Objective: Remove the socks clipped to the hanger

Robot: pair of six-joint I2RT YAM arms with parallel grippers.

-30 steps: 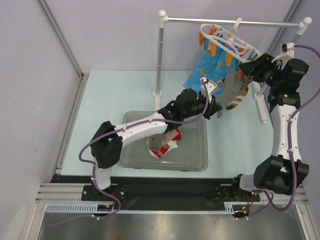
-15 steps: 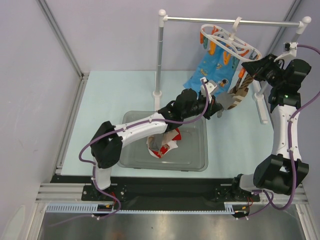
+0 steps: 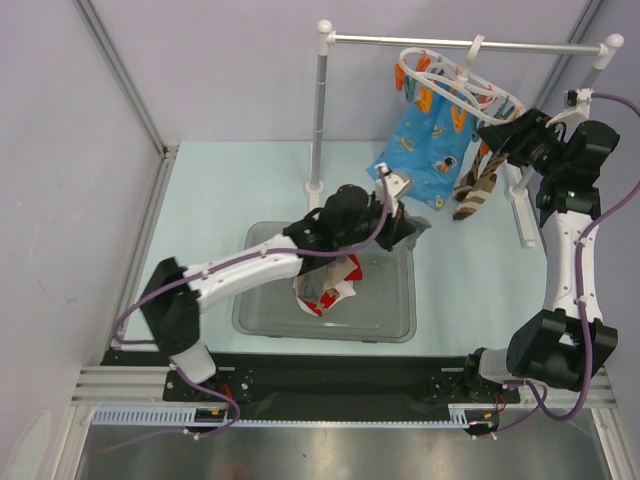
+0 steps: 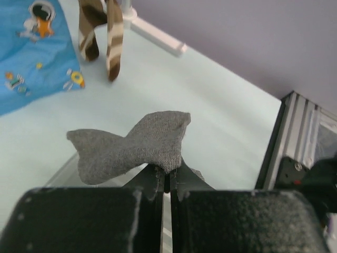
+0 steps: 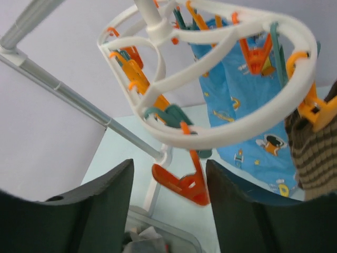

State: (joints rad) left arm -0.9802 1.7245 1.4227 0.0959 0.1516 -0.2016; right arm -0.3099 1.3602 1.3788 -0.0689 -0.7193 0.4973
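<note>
Left gripper [image 4: 167, 176] has its fingers pressed tight on the grey sock [image 4: 131, 147], up by the bin's [image 3: 325, 337] two o'clock corner. I'd bring it in over the middle before letting go. One white-and-red sock [image 3: 325, 290] lies in the bin. Right gripper [image 5: 168, 174] is spread under the hanger [image 5: 210, 138], out at one o'clock, an orange peg [image 5: 181, 187] in line between its fingers. The blue cloth [image 3: 425, 160] and striped socks [image 3: 478, 190] hang clipped there

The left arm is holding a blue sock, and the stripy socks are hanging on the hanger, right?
Not quite. The left gripper is pinching a grey sock, not a blue one, as the left wrist view shows. The blue cloth hangs from the hanger, and yes, the stripy socks hang there too.
</note>
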